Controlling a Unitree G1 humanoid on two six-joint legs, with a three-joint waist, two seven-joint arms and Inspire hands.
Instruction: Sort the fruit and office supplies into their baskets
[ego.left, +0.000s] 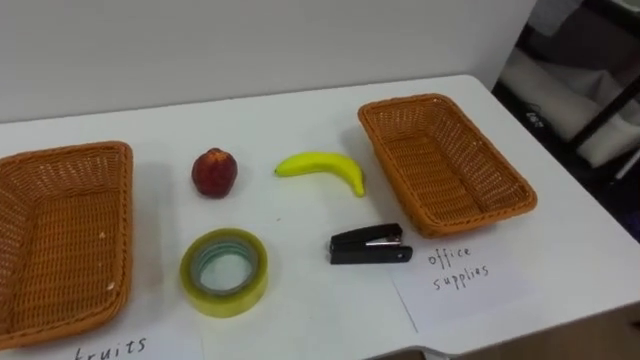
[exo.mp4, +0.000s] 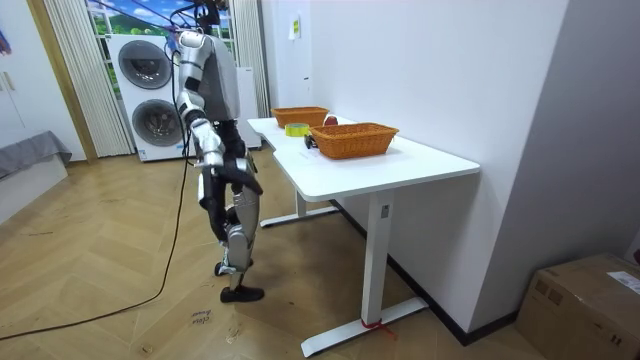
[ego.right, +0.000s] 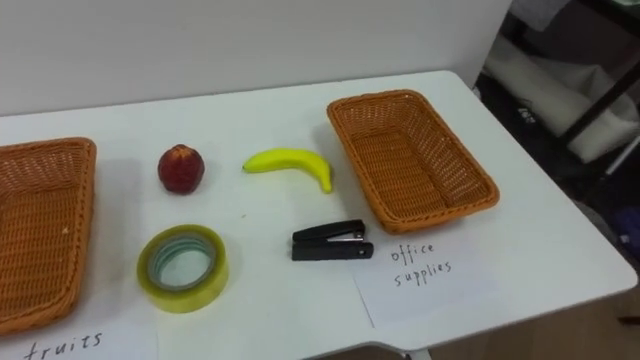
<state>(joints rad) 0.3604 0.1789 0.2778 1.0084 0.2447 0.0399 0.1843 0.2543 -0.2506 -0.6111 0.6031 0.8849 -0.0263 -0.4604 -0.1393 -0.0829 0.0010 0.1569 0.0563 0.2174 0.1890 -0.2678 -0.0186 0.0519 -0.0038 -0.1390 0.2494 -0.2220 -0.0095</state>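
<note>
A red peach (ego.left: 214, 172) and a yellow banana (ego.left: 325, 167) lie side by side in the middle of the white table (ego.left: 300, 110). In front of them sit a yellowish roll of tape (ego.left: 224, 271) and a black stapler (ego.left: 370, 244). An empty wicker basket (ego.left: 60, 240) stands at the left above a paper marked fruits (ego.left: 110, 348). A second empty wicker basket (ego.left: 445, 165) stands at the right beside a paper marked office supplies (ego.left: 460, 268). In the room view I stand at the table's long side, my right hand (exo.mp4: 240, 165) hanging low by my hip.
The table's right edge runs just beyond the right basket, with dark furniture (ego.left: 590, 100) past it. A white wall backs the table. In the room view, washing machines (exo.mp4: 150, 95) stand behind me and a cardboard box (exo.mp4: 590, 300) sits on the floor.
</note>
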